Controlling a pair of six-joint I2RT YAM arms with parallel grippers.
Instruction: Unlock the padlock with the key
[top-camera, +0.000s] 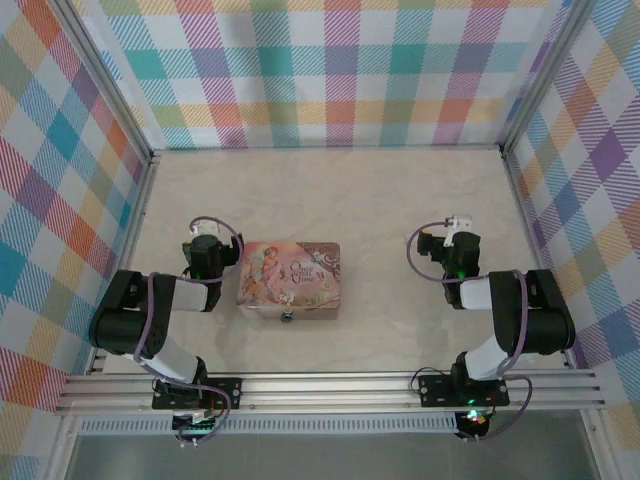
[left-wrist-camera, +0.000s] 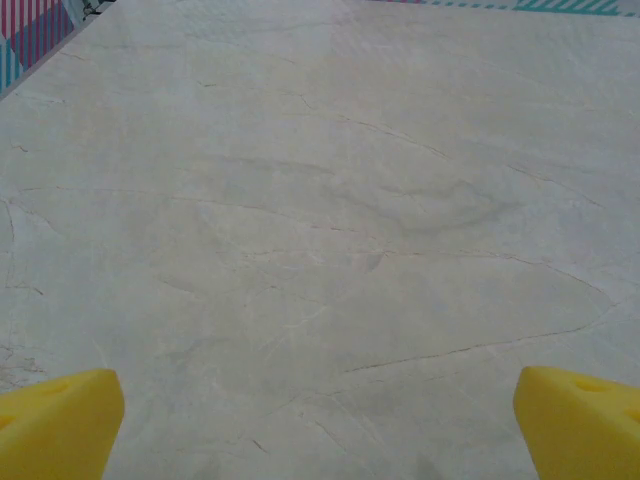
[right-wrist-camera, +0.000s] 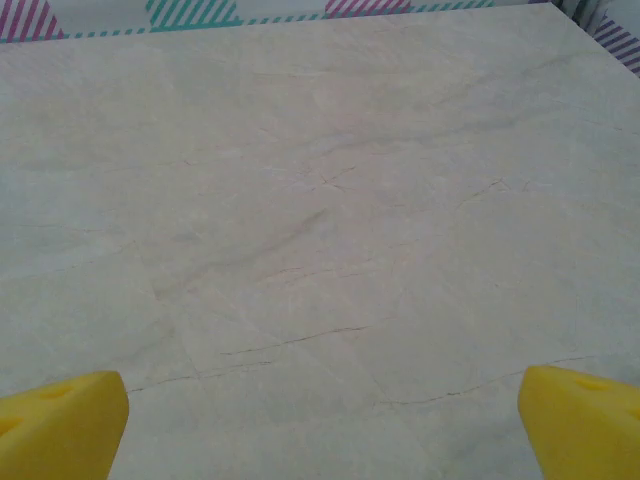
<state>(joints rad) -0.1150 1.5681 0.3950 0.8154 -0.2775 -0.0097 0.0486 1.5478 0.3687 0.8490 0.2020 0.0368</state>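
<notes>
Left gripper (top-camera: 206, 240): jaws wide open, empty, yellow fingertips (left-wrist-camera: 57, 425) over bare table (left-wrist-camera: 320, 200). Right gripper (top-camera: 452, 240): same, wide open, holding nothing, its fingertips (right-wrist-camera: 60, 425) over bare tabletop too. Pink tin (top-camera: 290, 278) sits just right of the left gripper, close, can't tell if touching. Lid script reads "Once Upon a Time". Padlock (top-camera: 288, 316) sits at the middle of the tin's near edge, right of the left gripper and closer to the arm bases. It's well left of the right gripper, apart from both.
</notes>
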